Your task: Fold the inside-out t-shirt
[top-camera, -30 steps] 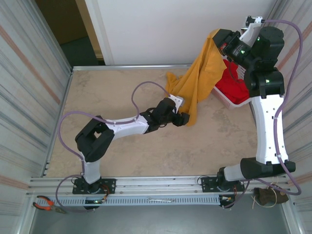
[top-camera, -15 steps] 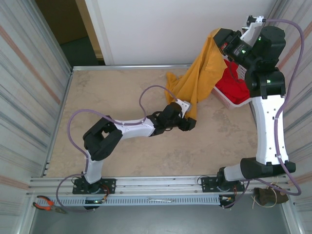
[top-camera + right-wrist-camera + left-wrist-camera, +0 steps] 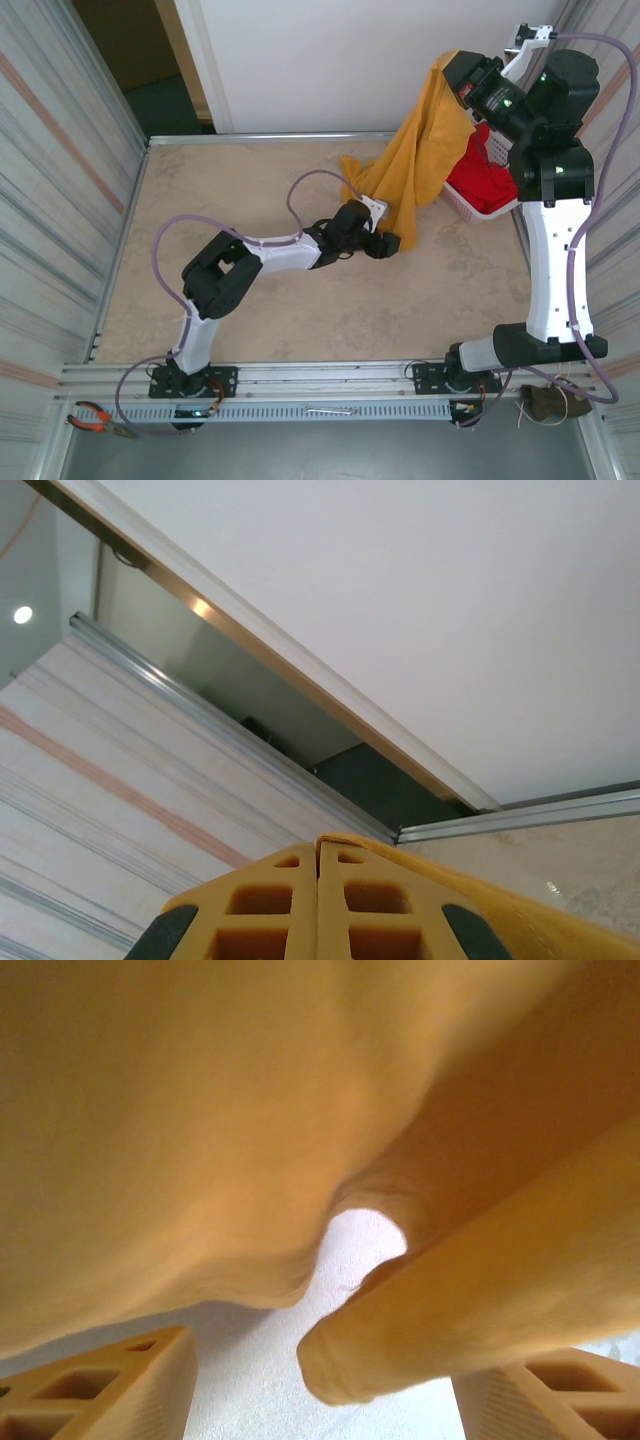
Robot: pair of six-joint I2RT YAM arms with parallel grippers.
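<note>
Where the inside-out t-shirt (image 3: 420, 165) is: lifted at the far right of the bench, hanging from the right tool as a long mustard-yellow drape. Its lower part trails onto the bench surface near the far edge, and its lowest end is beside the left tool.
Right tool (image 3: 455, 68): raised high over the far right corner and pressed together on the shirt's top edge. In the right wrist view (image 3: 318, 852) the two fingers meet with no gap, and yellow cloth (image 3: 520, 910) runs off from them to the right.
Left tool (image 3: 388, 245): low over the bench at the foot of the hanging cloth, spread. In the left wrist view (image 3: 320, 1380) its fingers (image 3: 110, 1380) stand well apart at the bottom corners.
Cloth at the left tool: a rounded fold of the shirt (image 3: 450, 1290) hangs down between and above the two fingers. Neither finger visibly presses on it, and pale bench surface shows through a gap under the fold.
Bench (image 3: 230, 190): beige, marbled, with a metal rim.
Basket (image 3: 462, 205): white, at the right edge of the bench, partly behind the shirt.
Red garment (image 3: 480, 180): bright red, heaped inside the basket, just beside the yellow drape.
Pliers (image 3: 95, 415): orange-handled, lying on the near rail by the left arm's base.
</note>
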